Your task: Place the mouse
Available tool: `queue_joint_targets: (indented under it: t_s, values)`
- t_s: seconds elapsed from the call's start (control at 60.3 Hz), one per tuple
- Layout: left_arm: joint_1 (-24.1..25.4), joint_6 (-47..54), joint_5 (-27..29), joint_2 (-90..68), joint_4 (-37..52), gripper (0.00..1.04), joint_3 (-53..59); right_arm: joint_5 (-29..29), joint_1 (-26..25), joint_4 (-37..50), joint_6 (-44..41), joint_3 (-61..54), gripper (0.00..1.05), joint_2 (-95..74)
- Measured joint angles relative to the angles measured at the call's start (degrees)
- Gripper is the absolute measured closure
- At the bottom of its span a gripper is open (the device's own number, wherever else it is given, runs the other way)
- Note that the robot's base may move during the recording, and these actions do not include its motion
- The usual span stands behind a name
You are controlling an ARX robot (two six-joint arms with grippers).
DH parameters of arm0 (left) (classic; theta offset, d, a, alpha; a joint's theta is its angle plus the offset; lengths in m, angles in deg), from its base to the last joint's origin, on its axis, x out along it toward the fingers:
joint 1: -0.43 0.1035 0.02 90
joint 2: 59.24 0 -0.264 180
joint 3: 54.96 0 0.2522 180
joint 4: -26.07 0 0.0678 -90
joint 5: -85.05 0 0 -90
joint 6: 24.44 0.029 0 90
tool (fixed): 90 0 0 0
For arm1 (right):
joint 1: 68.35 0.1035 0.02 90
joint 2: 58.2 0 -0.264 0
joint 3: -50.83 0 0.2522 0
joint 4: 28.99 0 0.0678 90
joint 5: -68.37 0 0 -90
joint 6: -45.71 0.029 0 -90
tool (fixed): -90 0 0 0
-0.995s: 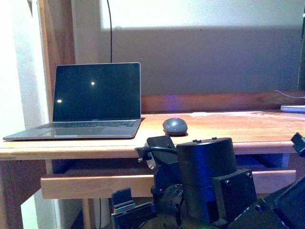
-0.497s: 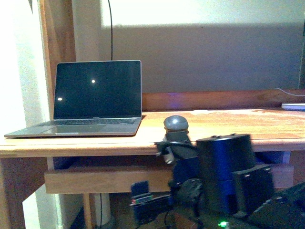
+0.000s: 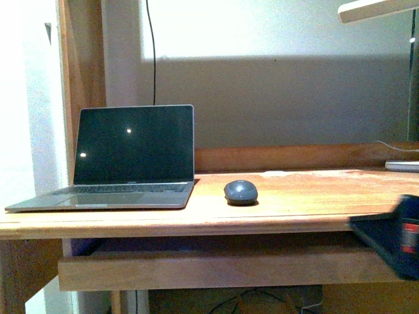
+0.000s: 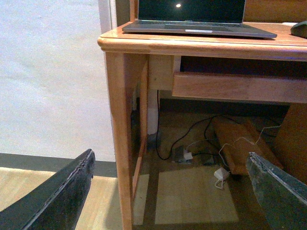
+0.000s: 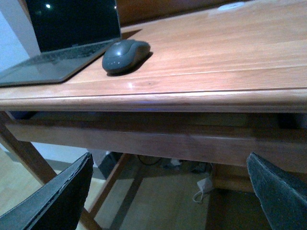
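We judge placement done: the mouse (image 5: 125, 55) rests on the bench (image 5: 230, 62), ahead of the right claw (image 5: 168, 184), apart. Both claws (image 4: 168, 184) wide, empty. Next: retreat clear.

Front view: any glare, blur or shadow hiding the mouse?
Front view: mouse sharp and dim-lit; two glare spots on the laptop screen; blurred arm part at the lower right edge. Right wrist view: mouse clear, a small glint on the desk edge.
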Motion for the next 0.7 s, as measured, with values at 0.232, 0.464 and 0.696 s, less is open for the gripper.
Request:
queue_joint_targets:
  t_s: [0.232, 0.464, 0.696]
  values:
    - [0.0, 0.0, 0.0, 0.0, 0.0, 0.08, 0.0, -14.2, -13.4, -6.5, 8.8, -14.8, 0.07, 23.8]
    - [0.0, 0.0, 0.0, 0.0, 0.0, 0.08, 0.0, -27.0, -24.3, -18.3, 16.8, -22.9, 0.07, 47.6]
    - [0.0, 0.0, -0.1, 0.0, 0.0, 0.08, 0.0, -29.7, -24.8, -31.9, 22.8, -26.9, 0.07, 67.4]
